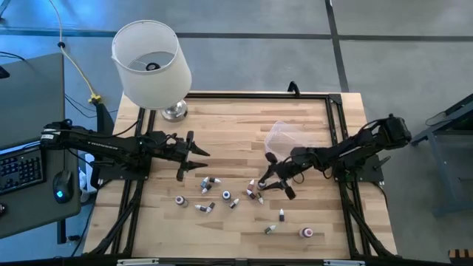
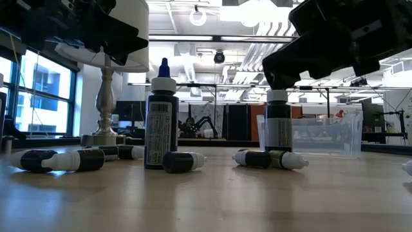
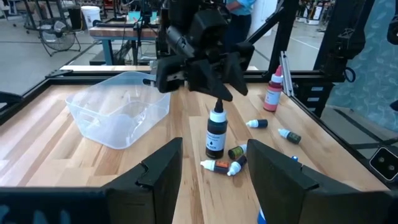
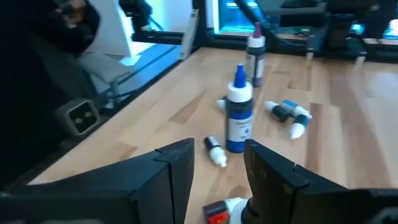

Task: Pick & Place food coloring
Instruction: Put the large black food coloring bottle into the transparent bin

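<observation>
Several tiny food coloring bottles are scattered on the wooden table's middle, most lying on their sides. One with a white cap and dark tip stands upright, and it also shows in the low view. A blue-tipped bottle stands upright too. My right gripper is open and hovers close over the cluster, just above the dark-tipped bottle. Nothing is between its fingers in its own wrist view. My left gripper is open and empty, above the table's left part.
A clear plastic tub sits behind the cluster toward the far right. A lamp with a white shade stands at the far left corner. A red bottle stands near the front. Black frame rails border the table.
</observation>
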`<state>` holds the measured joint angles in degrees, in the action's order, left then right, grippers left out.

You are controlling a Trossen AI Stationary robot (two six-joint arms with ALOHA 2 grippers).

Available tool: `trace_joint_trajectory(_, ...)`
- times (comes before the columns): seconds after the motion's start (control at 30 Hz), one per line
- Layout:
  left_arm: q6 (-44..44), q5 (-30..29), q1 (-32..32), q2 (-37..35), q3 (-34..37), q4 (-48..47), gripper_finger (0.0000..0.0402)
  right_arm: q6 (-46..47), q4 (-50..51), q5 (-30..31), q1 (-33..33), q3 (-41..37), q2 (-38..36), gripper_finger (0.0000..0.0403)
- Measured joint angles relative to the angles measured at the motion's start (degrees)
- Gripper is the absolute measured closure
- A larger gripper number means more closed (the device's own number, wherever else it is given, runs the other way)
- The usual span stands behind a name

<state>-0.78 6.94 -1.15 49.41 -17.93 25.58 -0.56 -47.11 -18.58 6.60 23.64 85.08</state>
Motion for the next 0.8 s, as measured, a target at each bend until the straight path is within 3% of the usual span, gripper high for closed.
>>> trace_joint_trajectory(0.2,0.0,0.0,0.0,0.0,0.0,0.1,0.0225,0.0,0.1,1.5,-0.6,0.1,0.0,0.0270)
trace_joint_trajectory(0.67,0.5,0.0,0.0,0.0,0.0,0.0,0.0225,-0.3,-3.1,-1.2,-0.6,0.0,0.0,0.0270)
trace_joint_trajectory(0.8,0.5,-0.1,0.0,0.0,0.0,0.0,0.0225,-0.8,0.3,3.6,-0.6,0.0,0.0,0.0270)
